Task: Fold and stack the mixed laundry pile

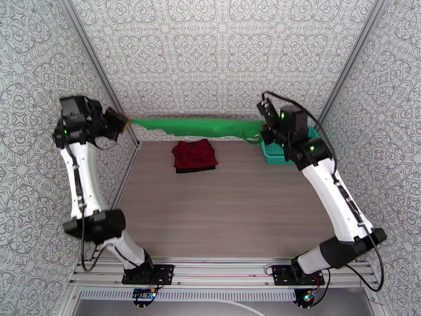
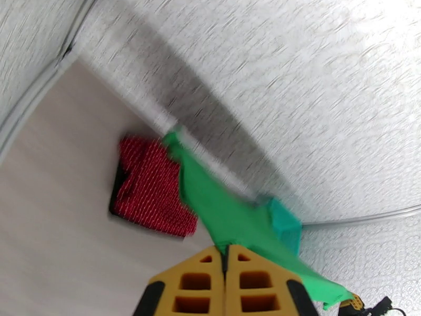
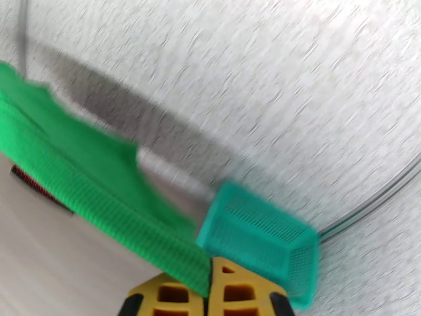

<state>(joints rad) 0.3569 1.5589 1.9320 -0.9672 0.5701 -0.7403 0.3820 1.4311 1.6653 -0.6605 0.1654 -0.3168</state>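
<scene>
I am holding the green garment (image 1: 200, 126) stretched in the air between both arms, well above the surface (image 1: 221, 211) and close to the back wall. My left tool (image 1: 122, 122) is pinching its left end and my right tool (image 1: 261, 131) is pinching its right end. From above, both sets of fingertips are lying hidden against dark wrist housings and cloth, so the grip itself is hard to read there.

The wrist cameras are showing it better. On the left, my tool (image 2: 225, 254) is closed tight, its yellow pads pressed together with the green cloth (image 2: 226, 211) coming out between them. On the right, my tool (image 3: 209, 264) is closed narrow on a thick folded band of the same cloth (image 3: 79, 169). Both views are blurring, and the pads are being cut off by the bottom edge.

The dark red dotted garment (image 1: 194, 154) is lying folded on the surface under the green span, not touching it. It is covering the black garment (image 1: 194, 169) — just a thin dark edge is peeking out along the near side, and along one side in the left wrist view (image 2: 117, 185).

The teal basket (image 1: 276, 152) is sitting at the far right, my right arm partly hiding it.
</scene>
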